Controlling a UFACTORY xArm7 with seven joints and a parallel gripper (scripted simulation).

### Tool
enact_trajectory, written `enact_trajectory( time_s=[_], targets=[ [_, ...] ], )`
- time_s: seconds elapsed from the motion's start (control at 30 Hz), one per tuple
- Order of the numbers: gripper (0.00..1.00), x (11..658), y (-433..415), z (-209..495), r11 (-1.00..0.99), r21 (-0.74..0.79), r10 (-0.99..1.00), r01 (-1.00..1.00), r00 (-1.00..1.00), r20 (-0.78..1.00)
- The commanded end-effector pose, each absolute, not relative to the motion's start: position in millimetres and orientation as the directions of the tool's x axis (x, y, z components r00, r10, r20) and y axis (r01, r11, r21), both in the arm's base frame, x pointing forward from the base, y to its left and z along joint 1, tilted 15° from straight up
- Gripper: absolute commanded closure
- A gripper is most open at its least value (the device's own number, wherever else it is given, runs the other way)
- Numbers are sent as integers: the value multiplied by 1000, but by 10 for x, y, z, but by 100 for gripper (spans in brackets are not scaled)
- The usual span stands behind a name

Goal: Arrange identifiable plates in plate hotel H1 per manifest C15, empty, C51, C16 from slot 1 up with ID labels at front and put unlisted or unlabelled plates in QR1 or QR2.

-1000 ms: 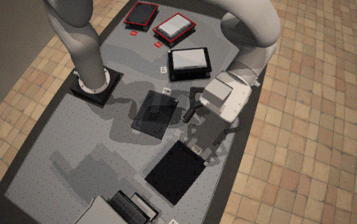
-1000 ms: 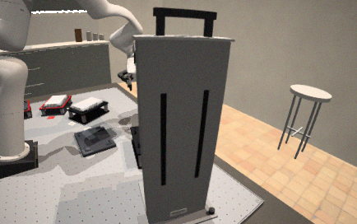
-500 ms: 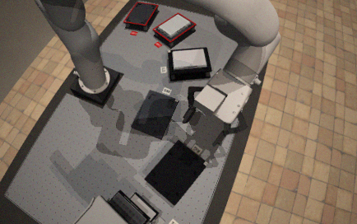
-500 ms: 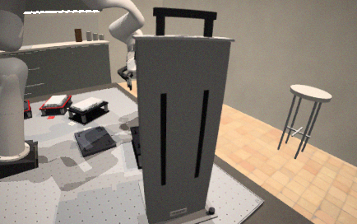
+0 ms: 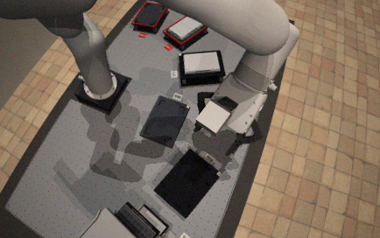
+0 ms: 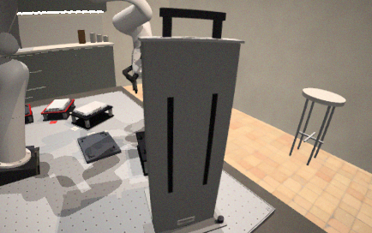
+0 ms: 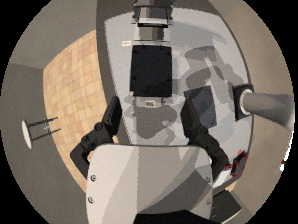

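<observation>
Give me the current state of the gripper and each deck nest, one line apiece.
Gripper: open, holding nothing, in the air beside the deck's edge.
Left red-rimmed nest: no light plate visible.
Right red-rimmed nest: holds a light plate, flat.
Raised black nest: holds a light plate, flat.
Dark grey nest: no plate on it.
Large black nest: no plate on it.

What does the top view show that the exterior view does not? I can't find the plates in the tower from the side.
Only the top view shows the tower's open front with plate edges and the big black square nest. Only the exterior view shows the tower's blank grey back panel, its black handle and a white round stool. Both show the red-framed nest holding a white plate.
</observation>
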State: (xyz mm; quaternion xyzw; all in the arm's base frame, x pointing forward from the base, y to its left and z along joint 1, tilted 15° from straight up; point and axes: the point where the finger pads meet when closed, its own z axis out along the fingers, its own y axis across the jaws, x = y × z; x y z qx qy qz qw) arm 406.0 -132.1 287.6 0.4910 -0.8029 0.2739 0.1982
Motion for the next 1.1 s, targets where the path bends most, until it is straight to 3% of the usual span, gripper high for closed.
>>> enact_trajectory(
  time_s=[0.0,1.07],
  targets=[
    [0,4066,-1320,2887,367,-248,-721,-897,-442,533],
    [0,4065,-1321,2890,367,-249,-908,-897,-403,113]
  ],
)
